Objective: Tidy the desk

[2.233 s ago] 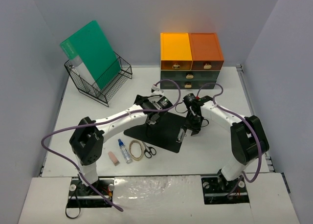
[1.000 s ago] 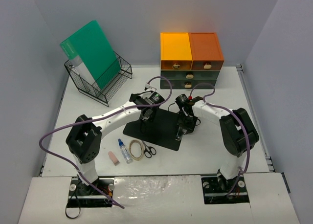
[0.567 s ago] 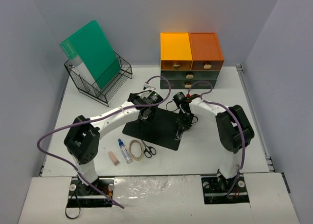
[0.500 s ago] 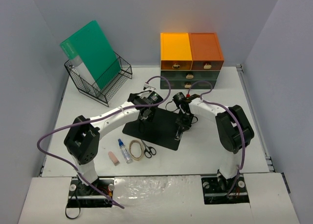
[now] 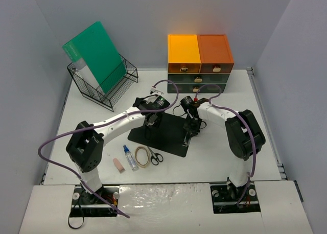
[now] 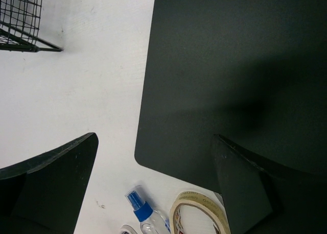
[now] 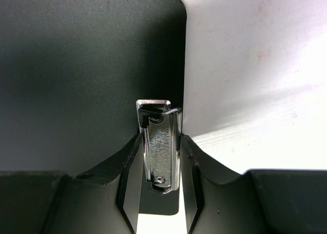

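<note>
The right hand (image 7: 160, 142) is narrowed onto the metal clip (image 7: 159, 160), a finger against each long side of it, low in the centre of the right wrist view. The clip sits at the right edge of the black clipboard (image 7: 76, 65), which lies flat on the white tabletop (image 5: 225, 152). The left hand (image 6: 153, 138) hangs wide open over the board's left edge, holding nothing. Along the bottom of the left wrist view lie a blue-capped bottle (image 6: 143, 213) and a tape roll (image 6: 191, 197). Seen from overhead, the tabletop fills the middle. A wire basket (image 5: 120, 88) with a green folder (image 5: 94, 52) stands upper left, and a drawer unit (image 5: 199, 65) stands top centre.
</note>
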Action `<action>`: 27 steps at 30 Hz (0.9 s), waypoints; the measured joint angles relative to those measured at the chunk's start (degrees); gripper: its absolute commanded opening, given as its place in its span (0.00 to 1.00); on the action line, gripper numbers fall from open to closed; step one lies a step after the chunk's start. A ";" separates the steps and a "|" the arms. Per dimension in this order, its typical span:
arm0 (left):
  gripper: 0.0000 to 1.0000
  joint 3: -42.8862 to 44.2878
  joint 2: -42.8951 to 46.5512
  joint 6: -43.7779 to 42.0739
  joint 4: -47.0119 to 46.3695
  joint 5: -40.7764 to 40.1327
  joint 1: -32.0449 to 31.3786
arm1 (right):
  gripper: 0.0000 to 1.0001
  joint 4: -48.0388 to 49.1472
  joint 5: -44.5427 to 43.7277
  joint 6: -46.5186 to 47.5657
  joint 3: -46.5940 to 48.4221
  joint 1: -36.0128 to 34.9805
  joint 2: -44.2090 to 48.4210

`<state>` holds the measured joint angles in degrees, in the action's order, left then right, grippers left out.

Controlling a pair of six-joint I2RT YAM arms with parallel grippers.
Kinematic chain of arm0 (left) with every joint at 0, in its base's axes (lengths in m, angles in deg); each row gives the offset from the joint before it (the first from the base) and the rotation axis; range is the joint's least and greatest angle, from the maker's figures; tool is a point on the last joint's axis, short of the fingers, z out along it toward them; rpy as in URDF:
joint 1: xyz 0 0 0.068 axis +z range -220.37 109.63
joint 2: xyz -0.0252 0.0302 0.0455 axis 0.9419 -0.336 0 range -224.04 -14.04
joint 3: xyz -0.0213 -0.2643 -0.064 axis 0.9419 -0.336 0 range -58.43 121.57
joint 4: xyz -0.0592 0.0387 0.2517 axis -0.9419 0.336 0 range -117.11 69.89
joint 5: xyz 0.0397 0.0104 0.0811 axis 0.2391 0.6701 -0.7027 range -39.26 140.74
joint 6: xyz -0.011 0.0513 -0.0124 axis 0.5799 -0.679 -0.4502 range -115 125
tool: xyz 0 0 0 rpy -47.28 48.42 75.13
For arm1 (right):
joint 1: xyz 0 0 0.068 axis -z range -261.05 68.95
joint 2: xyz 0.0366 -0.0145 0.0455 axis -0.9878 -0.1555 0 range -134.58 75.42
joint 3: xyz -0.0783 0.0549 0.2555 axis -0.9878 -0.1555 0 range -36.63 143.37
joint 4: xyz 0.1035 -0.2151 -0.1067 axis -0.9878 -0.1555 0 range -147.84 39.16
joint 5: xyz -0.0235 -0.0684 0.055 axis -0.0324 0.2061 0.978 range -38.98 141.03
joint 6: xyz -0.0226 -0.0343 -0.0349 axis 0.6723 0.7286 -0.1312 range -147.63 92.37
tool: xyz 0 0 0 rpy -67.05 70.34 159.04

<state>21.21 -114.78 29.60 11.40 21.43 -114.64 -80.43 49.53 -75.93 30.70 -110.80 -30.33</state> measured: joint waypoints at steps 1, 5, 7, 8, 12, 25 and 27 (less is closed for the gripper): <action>0.89 -0.76 0.59 -0.23 -0.43 0.16 0.00 | 0.00 -0.15 0.00 0.41 0.37 -0.03 0.00; 0.89 -3.14 4.57 -2.36 -1.35 0.82 -0.49 | 0.00 -0.86 0.37 1.81 2.49 -0.35 0.66; 0.89 -3.56 7.68 -4.21 -2.26 0.79 -1.52 | 0.00 -1.15 0.47 2.31 3.62 -0.40 1.63; 0.89 -3.68 9.36 -5.22 -2.75 0.73 -2.35 | 0.00 -1.26 0.50 2.57 4.17 -0.44 2.23; 0.89 -3.74 15.10 -9.12 -4.40 -0.35 -7.12 | 0.00 -2.09 1.23 3.51 6.24 -0.73 4.30; 0.90 -5.28 20.08 -15.04 -1.38 -10.97 -25.17 | 0.00 -5.62 3.12 4.97 11.76 -0.73 5.16; 0.90 -5.45 20.12 -15.04 -0.42 -13.88 -28.40 | 0.00 -6.76 3.49 5.12 13.19 -0.76 5.16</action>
<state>15.76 -94.66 14.57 10.97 7.55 -143.03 -87.19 53.02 -70.81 43.89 -111.55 -25.17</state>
